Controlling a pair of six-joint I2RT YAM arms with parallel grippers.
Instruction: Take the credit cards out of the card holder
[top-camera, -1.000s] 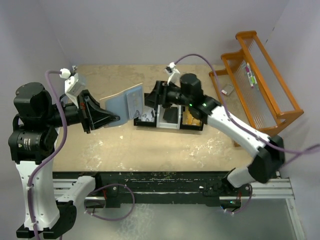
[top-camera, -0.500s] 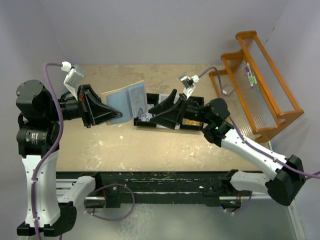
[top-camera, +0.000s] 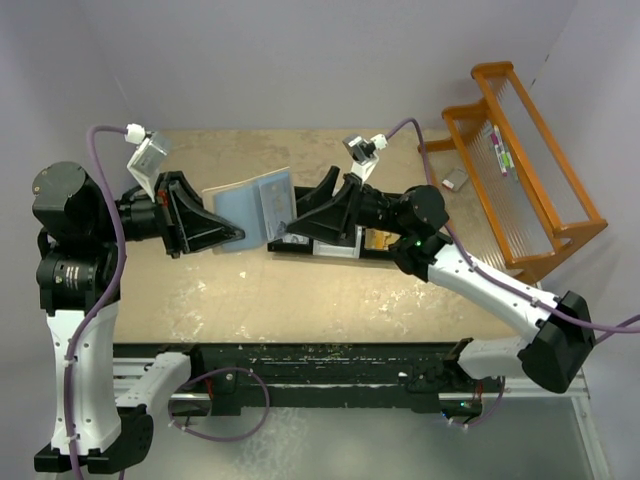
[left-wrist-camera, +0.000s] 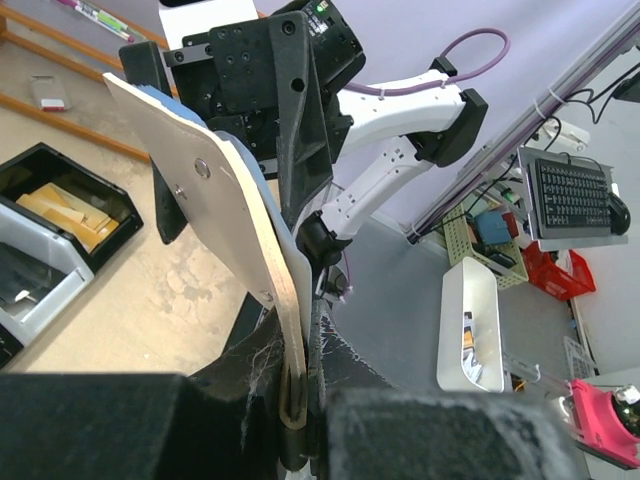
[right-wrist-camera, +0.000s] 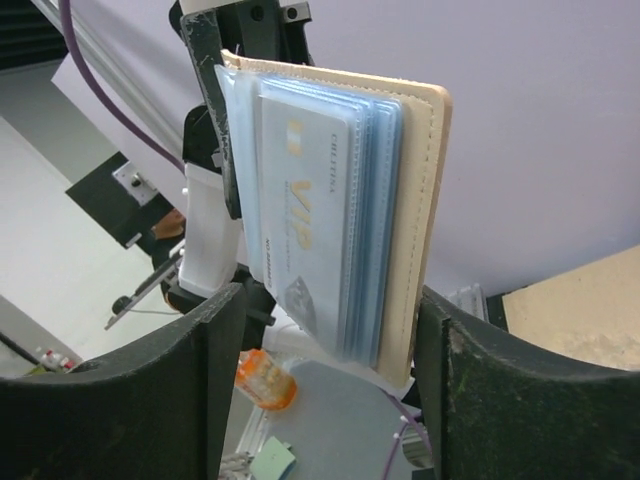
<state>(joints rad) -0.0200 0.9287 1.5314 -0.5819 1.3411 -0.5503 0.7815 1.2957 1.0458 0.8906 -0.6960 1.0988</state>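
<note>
The left arm (top-camera: 72, 330) is rising upright from its base, its forearm turning level and pointing toward the centre. There the left gripper (top-camera: 236, 237) is pinching one edge of the card holder (top-camera: 245, 205), jaws drawn nearly together. The right arm (top-camera: 490, 290) is stretching low and diagonally from the opposite side, wrist roughly level. The right gripper (top-camera: 290, 226) is facing its partner tip to tip, its fingers (right-wrist-camera: 215, 385) closing on either side of the holder's free edge.

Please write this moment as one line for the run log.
left gripper: shut on card holder, raised | right gripper: open, facing cards | cards: inside sleeves
</note>
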